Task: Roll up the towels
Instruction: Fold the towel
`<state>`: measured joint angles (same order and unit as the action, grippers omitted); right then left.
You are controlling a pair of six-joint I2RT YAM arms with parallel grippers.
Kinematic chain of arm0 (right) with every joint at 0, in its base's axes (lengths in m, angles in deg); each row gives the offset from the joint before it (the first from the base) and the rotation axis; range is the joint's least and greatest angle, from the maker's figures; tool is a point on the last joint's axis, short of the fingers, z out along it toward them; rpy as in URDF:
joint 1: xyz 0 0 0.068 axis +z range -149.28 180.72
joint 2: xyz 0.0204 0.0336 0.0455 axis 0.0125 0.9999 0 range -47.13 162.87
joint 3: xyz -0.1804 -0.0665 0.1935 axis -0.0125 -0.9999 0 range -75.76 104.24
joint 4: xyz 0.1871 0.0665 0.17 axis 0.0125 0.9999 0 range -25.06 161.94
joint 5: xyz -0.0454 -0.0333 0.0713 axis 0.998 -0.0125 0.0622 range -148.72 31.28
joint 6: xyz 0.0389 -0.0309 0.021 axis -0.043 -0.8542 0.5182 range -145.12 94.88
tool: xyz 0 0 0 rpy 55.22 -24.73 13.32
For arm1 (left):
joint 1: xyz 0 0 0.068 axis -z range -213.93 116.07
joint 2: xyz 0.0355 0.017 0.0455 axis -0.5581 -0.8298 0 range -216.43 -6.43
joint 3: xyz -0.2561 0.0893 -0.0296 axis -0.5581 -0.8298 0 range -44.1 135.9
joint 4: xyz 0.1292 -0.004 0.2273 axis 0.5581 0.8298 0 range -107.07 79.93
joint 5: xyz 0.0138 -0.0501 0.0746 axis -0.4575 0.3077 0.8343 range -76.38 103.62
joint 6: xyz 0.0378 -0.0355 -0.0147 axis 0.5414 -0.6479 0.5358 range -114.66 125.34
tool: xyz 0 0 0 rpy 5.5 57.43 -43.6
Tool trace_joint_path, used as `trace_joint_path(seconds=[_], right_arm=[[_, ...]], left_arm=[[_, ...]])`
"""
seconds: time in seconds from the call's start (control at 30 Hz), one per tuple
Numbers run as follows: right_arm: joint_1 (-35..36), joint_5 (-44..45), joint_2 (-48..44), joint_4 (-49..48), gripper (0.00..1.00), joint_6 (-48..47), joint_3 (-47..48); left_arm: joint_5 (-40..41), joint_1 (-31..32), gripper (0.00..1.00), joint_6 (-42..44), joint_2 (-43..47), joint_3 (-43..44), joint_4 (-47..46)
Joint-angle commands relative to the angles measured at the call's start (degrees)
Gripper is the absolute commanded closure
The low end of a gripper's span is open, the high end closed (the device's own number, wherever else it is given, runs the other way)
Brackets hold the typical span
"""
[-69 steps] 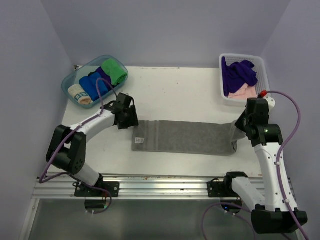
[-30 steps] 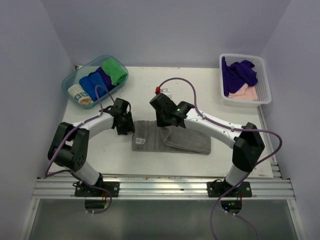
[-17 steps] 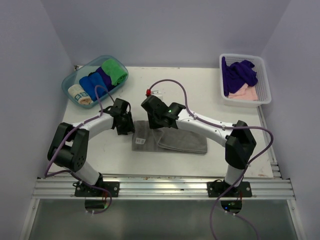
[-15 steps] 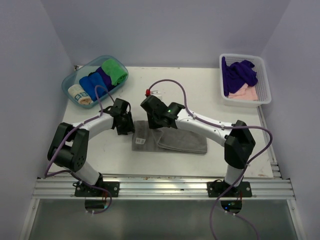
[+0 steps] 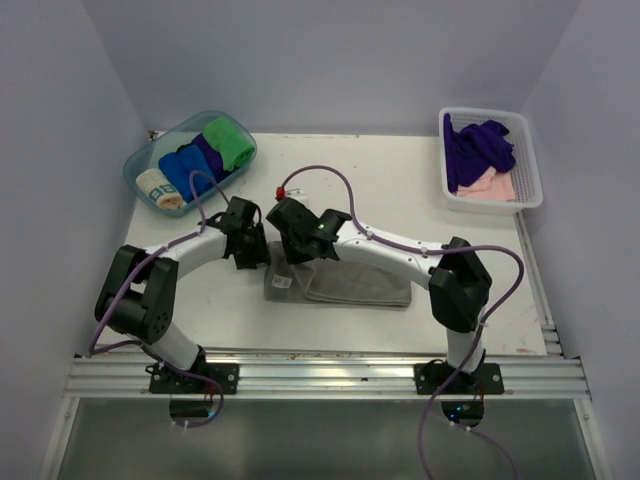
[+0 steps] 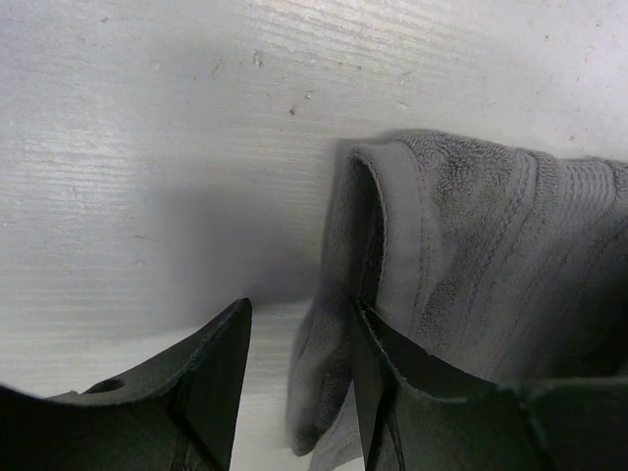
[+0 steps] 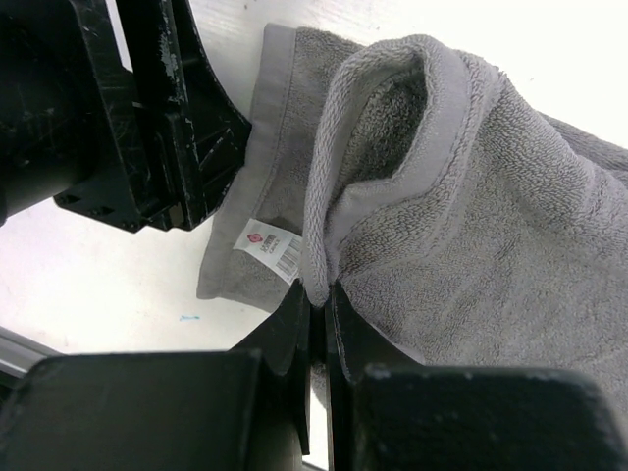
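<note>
The grey towel (image 5: 365, 285) now lies doubled over at the front middle of the table (image 5: 400, 180). Over the last couple of seconds my right gripper (image 7: 319, 294) has carried the towel's far end across from the right side to the left end. It is pinched tight on that hem, holding it just above the corner with the label (image 7: 273, 245). I judge the fold nearly done, with release and rolling to follow. My left gripper (image 6: 299, 312) sits at the same end, jaws spread astride the towel's edge and not clamping. The two heads crowd each other there, which is my main obstruction. The purple towel (image 5: 480, 145) and pink towel (image 5: 487, 184) wait in the basket (image 5: 527, 135) at far right. The tub (image 5: 135, 160) of rolls is at far left.
</note>
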<state>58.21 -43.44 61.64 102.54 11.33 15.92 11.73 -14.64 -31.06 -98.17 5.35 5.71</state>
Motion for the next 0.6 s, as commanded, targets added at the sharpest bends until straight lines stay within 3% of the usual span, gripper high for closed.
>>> trace_joint_path(seconds=[0.0, 0.43, 0.57], right_arm=[[0.69, -1.31, 1.62, -2.53, 1.00, 0.47, 2.71], [1.13, -5.09, 9.61, -3.59, 1.00, 0.12, 7.72], [1.48, -7.46, 10.15, -4.21, 0.70, -0.50, 7.99]], left_arm=[[-0.31, 0.40, 0.51, -0.34, -2.39, -3.13, 0.51], [-0.22, 0.40, 0.51, -0.51, -2.30, -3.84, 0.42], [-0.13, 0.40, 0.51, -0.60, -2.12, -3.92, 0.77]])
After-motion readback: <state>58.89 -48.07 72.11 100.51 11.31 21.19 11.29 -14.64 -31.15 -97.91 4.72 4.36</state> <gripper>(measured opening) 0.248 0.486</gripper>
